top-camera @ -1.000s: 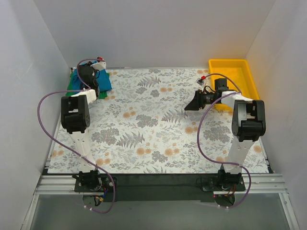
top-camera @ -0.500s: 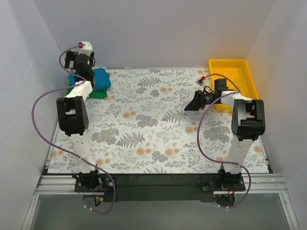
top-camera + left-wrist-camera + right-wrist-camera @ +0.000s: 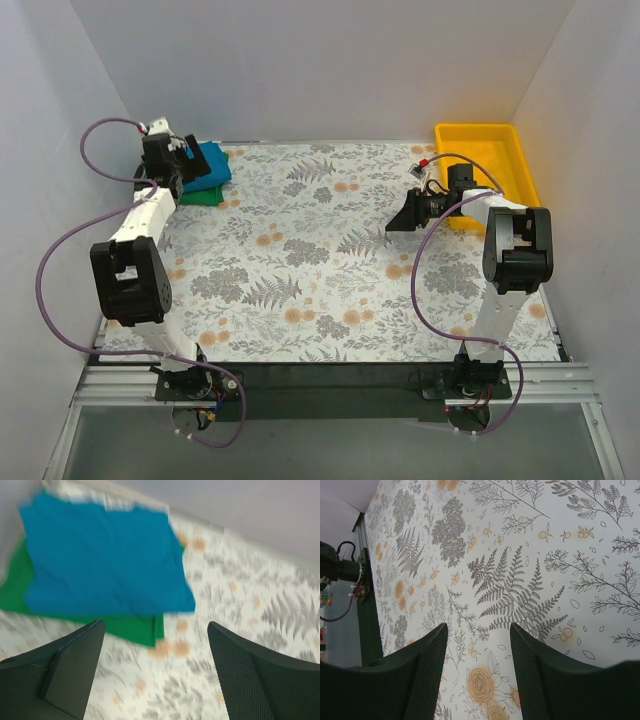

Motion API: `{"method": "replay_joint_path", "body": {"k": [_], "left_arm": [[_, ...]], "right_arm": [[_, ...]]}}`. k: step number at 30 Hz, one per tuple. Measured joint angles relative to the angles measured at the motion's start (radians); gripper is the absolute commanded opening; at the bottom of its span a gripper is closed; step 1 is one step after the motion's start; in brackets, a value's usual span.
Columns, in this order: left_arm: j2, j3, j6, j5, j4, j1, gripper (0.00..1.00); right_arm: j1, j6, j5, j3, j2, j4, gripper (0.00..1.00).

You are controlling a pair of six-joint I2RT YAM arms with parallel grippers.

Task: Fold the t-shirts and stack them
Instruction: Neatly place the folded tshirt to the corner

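Now released and drawn back, the left pincer [image 3: 155, 630] stands empty — the teal t-shirt [image 3: 100, 565] rests, apparently folded, on the green t-shirt [image 3: 12, 587], so stacking looks done; the right pincer [image 3: 479, 627] is parted, holding nothing.

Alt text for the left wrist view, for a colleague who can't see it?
A folded teal-blue t-shirt lies on a folded green t-shirt on the floral table cover. The left gripper frames the bottom of the view, jaws open and empty. The image is motion-blurred.

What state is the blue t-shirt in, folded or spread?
Folded: the blue t-shirt is a compact rectangle stacked on the green t-shirt.
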State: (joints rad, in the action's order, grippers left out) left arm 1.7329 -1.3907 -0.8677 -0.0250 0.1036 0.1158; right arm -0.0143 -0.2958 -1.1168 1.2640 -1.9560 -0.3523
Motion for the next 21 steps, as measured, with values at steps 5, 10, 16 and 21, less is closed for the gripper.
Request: {"method": "replay_joint_path", "body": {"k": [5, 10, 16, 21], "left_arm": [[0.005, 0.157, -0.203, 0.051, 0.073, 0.028, 0.77], [0.043, 0.175, -0.416, 0.12, 0.033, 0.179, 0.7], [0.095, 0.16, -0.517, 0.122, -0.03, 0.26, 0.68], [0.165, 0.101, -0.554, 0.1, -0.037, 0.24, 0.61]], "right_arm": [[0.0, -0.005, 0.0, 0.003, 0.0, -0.009, 0.6], [0.0, -0.014, 0.007, 0.004, 0.0, -0.013, 0.6], [0.0, -0.021, 0.012, 0.004, 0.0, -0.016, 0.6], [0.0, -0.023, 0.015, 0.004, 0.0, -0.016, 0.6]]}}
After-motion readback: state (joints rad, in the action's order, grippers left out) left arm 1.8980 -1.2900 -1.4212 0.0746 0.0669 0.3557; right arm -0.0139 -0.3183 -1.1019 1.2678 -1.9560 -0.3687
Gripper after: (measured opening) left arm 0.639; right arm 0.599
